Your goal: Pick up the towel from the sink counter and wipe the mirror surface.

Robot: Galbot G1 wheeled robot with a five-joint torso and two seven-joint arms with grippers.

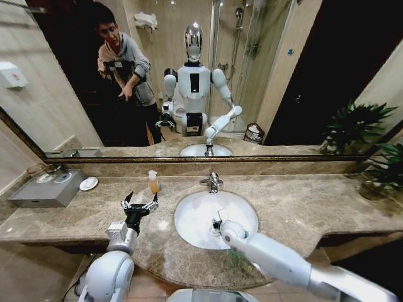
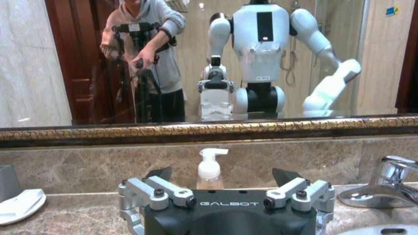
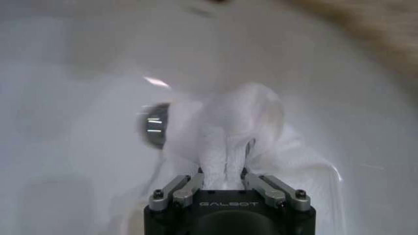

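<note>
One towel pinched in the right hand, down in the white basin (left hand spread above the counter).

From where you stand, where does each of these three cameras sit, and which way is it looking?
Head view: up high, looking down on the sink counter and mirror surface; both arms show.
Left wrist view: behind the open left gripper, facing the mirror.
Right wrist view: inside the basin, right gripper pinching the towel.
Head and left wrist views share the soap bottle.
</note>
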